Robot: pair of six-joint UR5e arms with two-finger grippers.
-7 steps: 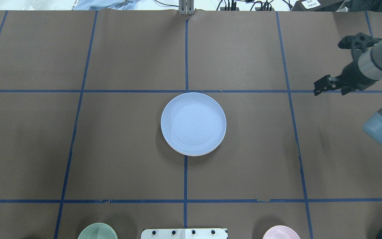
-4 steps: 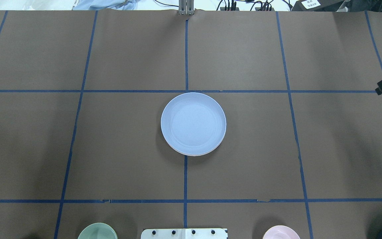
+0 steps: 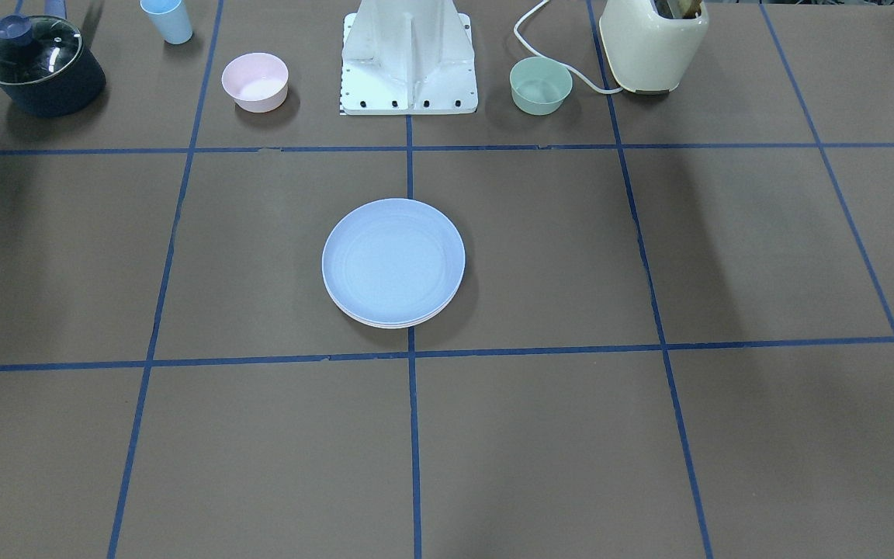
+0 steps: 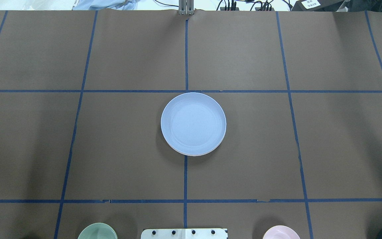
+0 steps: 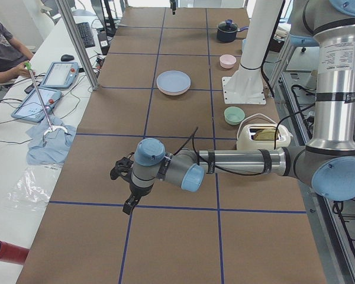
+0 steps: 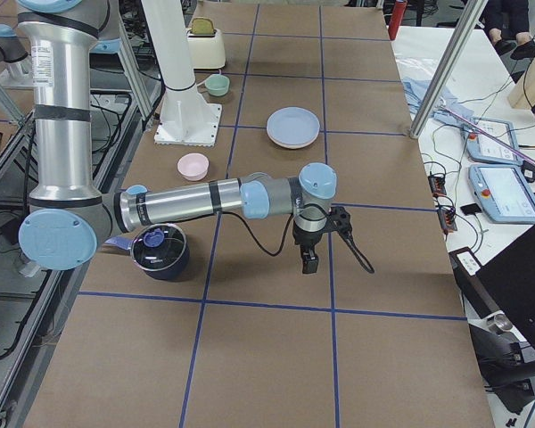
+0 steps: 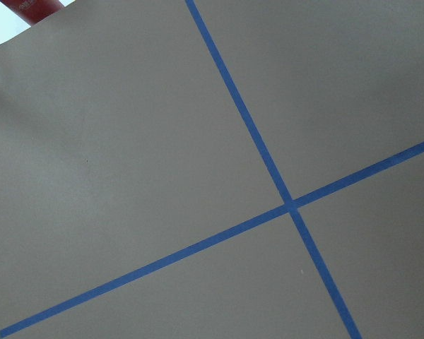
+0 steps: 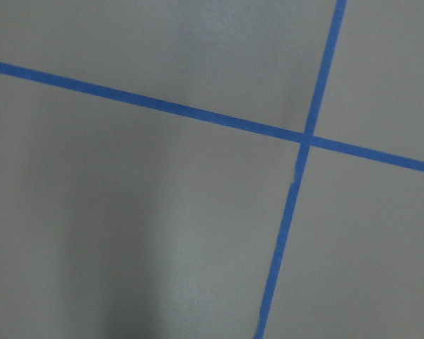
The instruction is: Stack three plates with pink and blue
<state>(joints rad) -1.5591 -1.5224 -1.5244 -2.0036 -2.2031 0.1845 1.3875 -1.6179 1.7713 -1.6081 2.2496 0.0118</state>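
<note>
Since blue plate (image 4: 193, 123) tops the stack (image 3: 373, 320), paler rims (image 4: 197, 155) beneath, job looks done; hold left pincer (image 5: 123, 188) and right pincer (image 6: 310, 259) away. Grip state: both empty; open or closed, cannot tell.

Light blue round shallow matte plastic plate (image 4: 193, 123) sits on top of the stack, right way up, flat and level, w/ a faint ring where the well meets the rim. Under it only thin pale slivers of lower plate rims (image 3: 389, 324) peek out along one edge (whitish to faintly pink, too thin to sort which is which or to count for sure). Stack is neat, edges approx aligned, only a slight offset. It lies mid-table (image 4: 128, 149), centred on the lengthwise blue tape line (image 4: 185, 176), and close by the cross line on the side away from the robot's base.
</note>
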